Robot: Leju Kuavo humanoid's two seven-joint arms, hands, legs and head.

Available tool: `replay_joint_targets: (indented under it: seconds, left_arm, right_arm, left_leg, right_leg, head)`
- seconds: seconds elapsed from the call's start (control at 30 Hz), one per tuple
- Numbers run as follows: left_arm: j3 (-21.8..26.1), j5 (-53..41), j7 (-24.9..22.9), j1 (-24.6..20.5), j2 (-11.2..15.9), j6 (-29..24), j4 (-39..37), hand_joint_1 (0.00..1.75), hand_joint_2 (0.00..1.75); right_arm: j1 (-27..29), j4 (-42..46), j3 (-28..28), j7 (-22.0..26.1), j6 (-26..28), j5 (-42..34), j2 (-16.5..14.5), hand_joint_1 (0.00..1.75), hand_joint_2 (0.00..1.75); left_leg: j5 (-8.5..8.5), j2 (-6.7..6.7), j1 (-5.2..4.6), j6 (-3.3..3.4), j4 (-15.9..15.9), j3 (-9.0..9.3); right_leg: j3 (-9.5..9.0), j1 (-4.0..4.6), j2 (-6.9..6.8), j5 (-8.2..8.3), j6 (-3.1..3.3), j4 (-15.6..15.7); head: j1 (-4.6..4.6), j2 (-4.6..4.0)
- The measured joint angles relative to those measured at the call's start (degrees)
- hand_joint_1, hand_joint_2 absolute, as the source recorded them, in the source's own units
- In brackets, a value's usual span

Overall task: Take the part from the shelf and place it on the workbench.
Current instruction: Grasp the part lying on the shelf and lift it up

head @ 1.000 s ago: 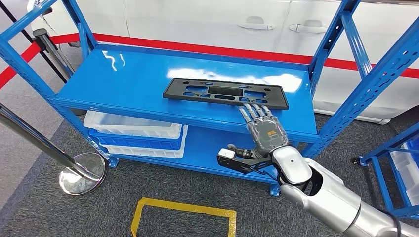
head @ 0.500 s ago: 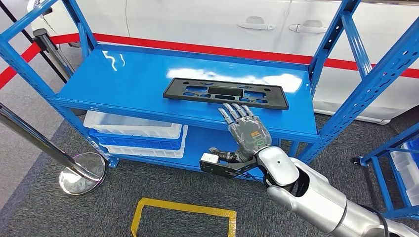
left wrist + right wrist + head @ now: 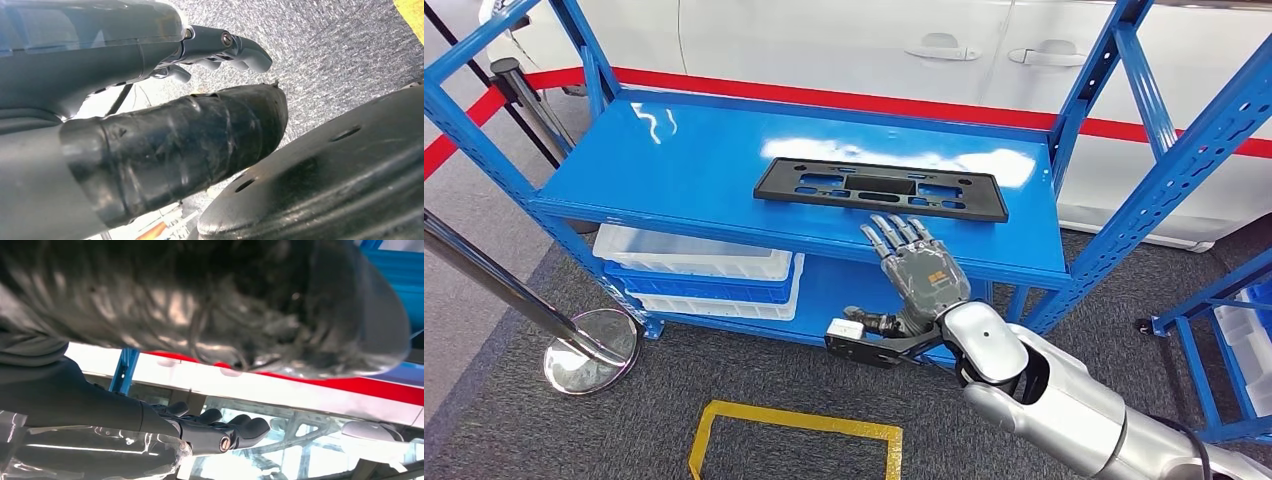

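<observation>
Nearest us, a yellow taped outline [image 3: 794,430] marks the grey carpet [image 3: 724,380] in front of the shelf. Our right hand [image 3: 916,272] reaches in on its silver arm [image 3: 1064,405], palm down, fingers [image 3: 886,234] spread and straight, thumb out to the side, holding nothing; the fingertips hover at the front edge of the shelf's upper deck [image 3: 684,165], just short of the part. There is an orange mark on the back of the hand, too small for us to read. Our left hand [image 3: 200,45] hangs over carpet, fingers loosely curled with nothing in them. The part [image 3: 881,188], a flat black rectangular frame with cut-outs, lies on the upper deck toward its right front, long side parallel to the front edge. Below, on the lower deck, white and blue bins [image 3: 699,270] are stacked at the left. A chrome stanchion base [image 3: 589,350] stands by the shelf's left front corner. Beyond the shelf, a red barrier belt and a white car [image 3: 874,45]. No legible writing anywhere.
</observation>
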State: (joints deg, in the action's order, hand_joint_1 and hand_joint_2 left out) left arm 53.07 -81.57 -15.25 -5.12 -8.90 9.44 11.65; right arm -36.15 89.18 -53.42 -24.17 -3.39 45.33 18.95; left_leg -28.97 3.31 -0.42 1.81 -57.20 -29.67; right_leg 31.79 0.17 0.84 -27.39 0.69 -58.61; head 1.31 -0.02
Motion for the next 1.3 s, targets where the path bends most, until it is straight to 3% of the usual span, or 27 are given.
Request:
replay_joint_targets:
  seconds: [0.33,0.43,0.5,0.57,0.6,0.63,0.67,0.73,0.77,0.83,0.9,0.97,1.03,1.1,1.13,1.17,1.2,1.23,1.3]
  left_arm:
    - [-0.18,-0.02,0.43,-0.01,0.03,0.01,0.00,0.00,0.00]
    - [-0.21,-0.02,0.62,-0.04,-0.01,0.02,0.00,0.00,0.00]
    - [-0.24,-0.02,0.73,-0.04,-0.05,0.02,0.00,0.00,0.00]
    - [-0.26,-0.02,0.81,-0.04,-0.04,0.02,-0.03,0.00,0.00]
    - [-0.27,-0.02,0.85,-0.03,-0.04,0.02,-0.04,0.00,0.00]
    - [-0.28,-0.02,0.88,-0.01,-0.04,0.02,-0.06,0.00,0.00]
    - [-0.28,-0.02,0.90,0.02,-0.04,0.02,-0.07,0.00,0.00]
    - [-0.29,-0.02,0.93,0.07,-0.03,0.02,-0.07,0.00,0.00]
    - [-0.30,-0.02,0.93,0.01,0.00,0.02,-0.07,0.00,0.00]
    - [-0.32,-0.02,0.93,-0.08,0.06,0.04,-0.09,0.00,0.00]
    - [-0.34,-0.02,0.96,-0.12,0.08,0.07,-0.16,0.00,0.00]
    - [-0.37,-0.02,0.99,-0.09,0.10,0.09,-0.22,0.00,0.00]
    - [-0.41,-0.02,1.01,-0.16,0.11,0.13,-0.23,0.00,0.00]
    - [-0.47,-0.02,1.02,-0.28,0.12,0.17,-0.24,0.00,0.00]
    - [-0.50,-0.02,1.02,-0.28,0.13,0.19,-0.24,0.00,0.00]
    - [-0.51,-0.02,1.02,-0.23,0.14,0.20,-0.24,0.00,0.00]
    - [-0.53,-0.02,1.02,-0.16,0.15,0.22,-0.24,0.00,0.00]
    - [-0.54,-0.02,1.02,-0.09,0.16,0.23,-0.24,0.00,0.00]
    - [-0.57,-0.02,1.04,-0.10,0.26,0.26,-0.26,0.00,0.00]
  right_arm:
    - [0.03,0.27,-1.03,0.54,-0.09,-0.76,-0.35,0.00,0.00]
    - [-0.04,0.45,-1.16,0.90,-0.07,-1.31,-0.58,0.00,0.00]
    - [-0.20,0.56,-1.20,0.95,-0.06,-1.42,-0.66,0.00,0.00]
    - [-0.21,0.56,-1.38,0.98,-0.08,-1.53,-0.72,0.00,0.00]
    - [-0.14,0.56,-1.53,1.01,-0.10,-1.62,-0.75,0.00,0.00]
    - [-0.09,0.56,-1.68,1.02,-0.13,-1.72,-0.78,0.00,0.00]
    - [-0.08,0.56,-1.78,1.03,-0.15,-1.84,-0.80,0.00,0.00]
    - [-0.13,0.56,-1.90,1.03,-0.19,-2.07,-0.87,0.00,0.00]
    - [-0.21,0.57,-1.97,1.03,-0.20,-2.17,-0.94,0.00,0.00]
    - [-0.30,0.63,-2.19,1.06,-0.25,-2.28,-1.12,0.00,0.00]
    - [-0.36,0.70,-2.40,1.09,-0.28,-2.34,-1.29,0.00,0.00]
    - [-0.52,0.71,-2.54,1.10,-0.28,-2.41,-1.49,0.00,0.00]
    - [-0.64,0.72,-2.67,1.11,-0.27,-2.56,-1.71,0.00,0.00]
    - [-0.61,0.70,-2.90,1.11,-0.27,-2.80,-1.79,0.00,0.00]
    - [-0.59,0.69,-3.04,1.11,-0.27,-2.95,-1.80,0.00,0.00]
    - [-0.57,0.69,-3.16,1.13,-0.27,-3.07,-1.81,0.00,0.00]
    - [-0.58,0.69,-3.24,1.14,-0.27,-3.18,-1.85,0.00,0.00]
    - [-0.59,0.69,-3.29,1.15,-0.26,-3.27,-1.91,0.00,0.44]
    - [-0.64,0.68,-3.35,1.22,-0.25,-3.37,-2.10,0.00,1.31]
  left_leg:
    - [-0.02,0.01,-0.32,0.16,-0.45,-0.24]
    - [0.78,-0.15,0.19,0.73,0.94,0.29]
    - [1.44,-0.40,0.70,1.15,2.14,0.84]
    - [1.52,-0.53,0.80,1.27,2.37,0.92]
    - [1.43,-0.52,0.92,1.18,2.31,0.94]
    - [1.26,-0.46,1.12,0.99,2.19,0.99]
    - [0.99,-0.35,1.40,0.68,2.00,1.09]
    - [0.05,-0.07,2.06,-0.36,1.21,1.27]
    - [-0.53,0.05,2.23,-1.00,0.55,1.18]
    - [-1.23,0.26,2.29,-1.98,-0.31,0.64]
    - [-1.33,0.42,2.32,-2.48,-0.21,0.33]
    - [-2.06,-0.40,2.34,-2.88,-1.29,0.03]
    - [-4.44,-1.81,2.19,-3.10,-6.86,-2.78]
    - [-6.85,-2.42,2.07,-3.08,-14.60,-7.71]
    - [-6.80,-2.47,2.03,-2.92,-16.76,-9.52]
    - [-5.61,-2.49,1.94,-2.66,-16.89,-10.32]
    - [-3.29,-2.52,1.76,-2.23,-14.67,-9.93]
    - [-0.49,-2.61,1.49,-1.65,-10.97,-8.78]
    - [2.79,-3.00,0.82,-0.51,-4.43,-6.22]
  right_leg:
    - [0.08,-0.19,0.02,0.21,-0.28,0.14]
    - [0.16,-0.04,-0.02,-0.03,-0.76,-0.12]
    - [1.93,-0.08,-0.13,-2.06,-1.19,-3.71]
    - [5.79,-0.60,-0.21,-4.93,-1.74,-10.80]
    - [7.59,-0.95,-0.23,-5.54,-2.06,-13.72]
    - [8.63,-1.30,-0.26,-5.09,-2.41,-14.92]
    - [8.65,-1.63,-0.28,-3.53,-2.77,-13.99]
    - [6.22,-2.21,-0.15,0.84,-3.62,-7.60]
    - [4.88,-2.31,0.10,2.05,-3.81,-4.41]
    - [3.86,-2.20,0.53,2.07,-3.38,-1.82]
    - [4.07,-2.02,0.50,1.63,-2.25,-1.96]
    - [3.70,-2.07,0.25,1.36,-1.33,-1.78]
    - [3.11,-2.04,-0.18,1.07,-0.62,-1.56]
    - [2.82,-1.69,-0.67,0.75,-0.16,-1.57]
    - [2.66,-1.48,-0.85,0.57,0.01,-1.58]
    - [2.41,-1.29,-0.96,0.38,0.11,-1.59]
    - [2.06,-1.11,-1.00,0.15,0.15,-1.59]
    - [1.63,-0.96,-1.03,-0.10,0.14,-1.57]
    - [1.10,-0.67,-1.07,-0.48,-0.10,-1.44]
  head:
    - [0.03,0.00]
    - [-0.01,0.00]
    - [-0.15,0.00]
    - [-0.26,0.00]
    - [-0.27,0.00]
    - [-0.27,0.00]
    - [-0.27,0.00]
    - [-0.29,0.00]
    - [-0.46,0.00]
    - [-0.60,0.01]
    - [-0.46,0.01]
    - [-0.25,0.00]
    - [-0.01,0.00]
    - [0.10,0.00]
    - [0.10,0.00]
    - [0.10,0.00]
    - [0.11,0.00]
    - [0.10,0.00]
    - [0.05,0.00]
